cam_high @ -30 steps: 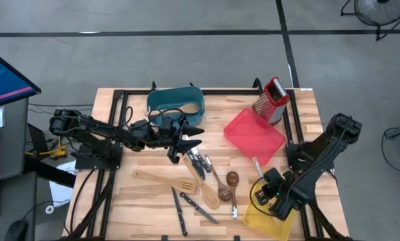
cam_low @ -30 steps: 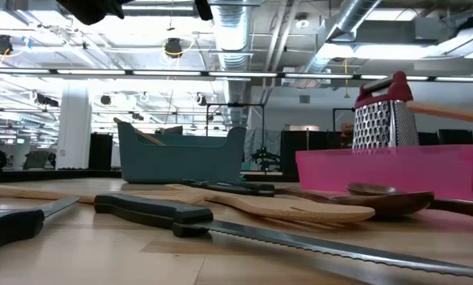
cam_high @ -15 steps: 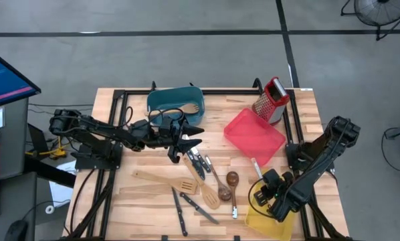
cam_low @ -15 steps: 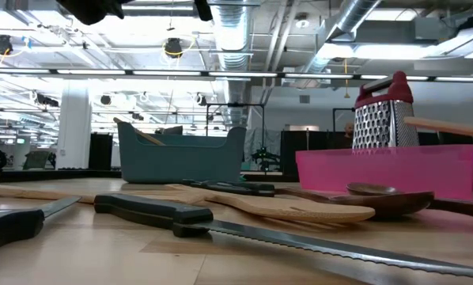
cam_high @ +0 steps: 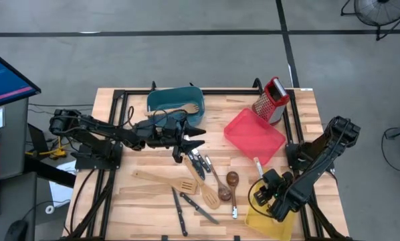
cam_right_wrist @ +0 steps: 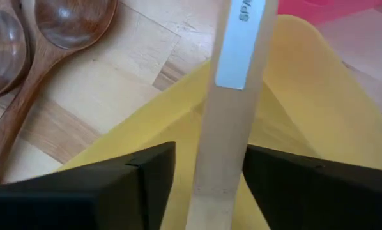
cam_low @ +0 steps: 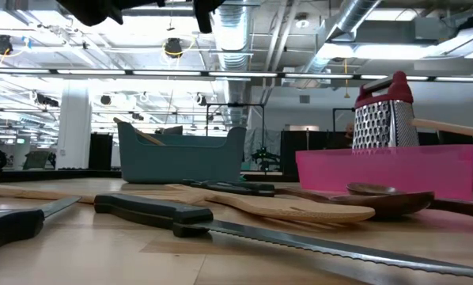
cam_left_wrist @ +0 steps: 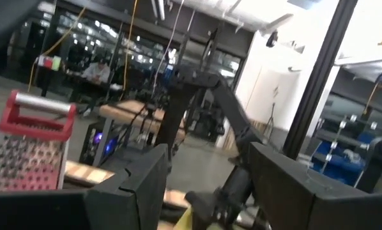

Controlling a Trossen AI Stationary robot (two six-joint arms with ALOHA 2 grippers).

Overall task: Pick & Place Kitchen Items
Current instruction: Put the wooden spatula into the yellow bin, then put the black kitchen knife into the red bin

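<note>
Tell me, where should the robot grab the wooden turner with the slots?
Probably by its long plain handle, coming straight down from above. The slotted turner lies flat on the table, its handle stretching toward the left arm's side with bare wood around it, while the slotted head sits close to the knives.

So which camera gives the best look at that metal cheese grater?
The low view: the box grater stands sharp and side-on behind the pink bin. The high view shows it small; the left wrist view catches it blurred; the right wrist view misses it.
</note>
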